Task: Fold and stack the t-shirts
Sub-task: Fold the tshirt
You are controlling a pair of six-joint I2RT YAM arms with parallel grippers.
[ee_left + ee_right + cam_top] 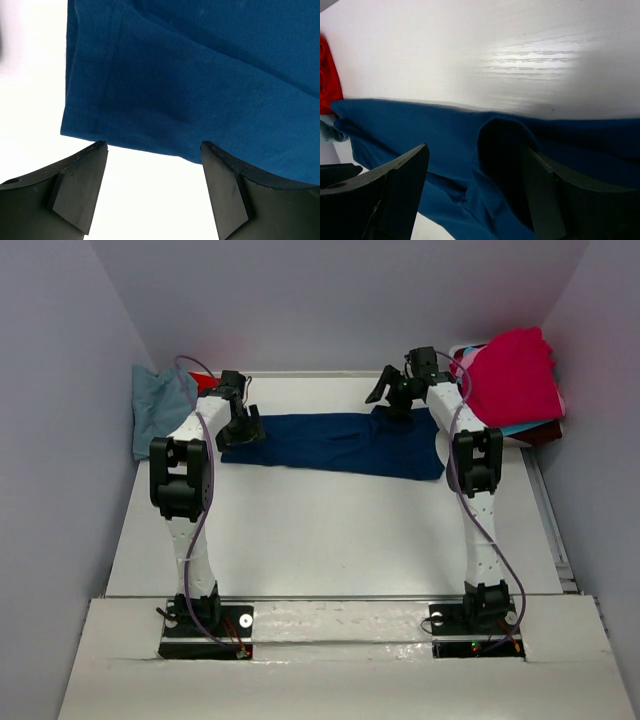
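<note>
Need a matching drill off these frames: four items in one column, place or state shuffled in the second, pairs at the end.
Column A
1. navy cloth t-shirt
2. dusty blue-grey cloth t-shirt
3. magenta cloth t-shirt
4. left gripper

Column B
a. bunched up, far left
b. heaped high, far right
c. laid out flat in the centre
d. open, at a stitched hem of the navy cloth

Pairs: 1-c, 2-a, 3-b, 4-d

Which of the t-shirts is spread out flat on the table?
The navy t-shirt, stretched across the middle; the blue-grey one sits bunched far left, the magenta one tops a heap far right.
</note>
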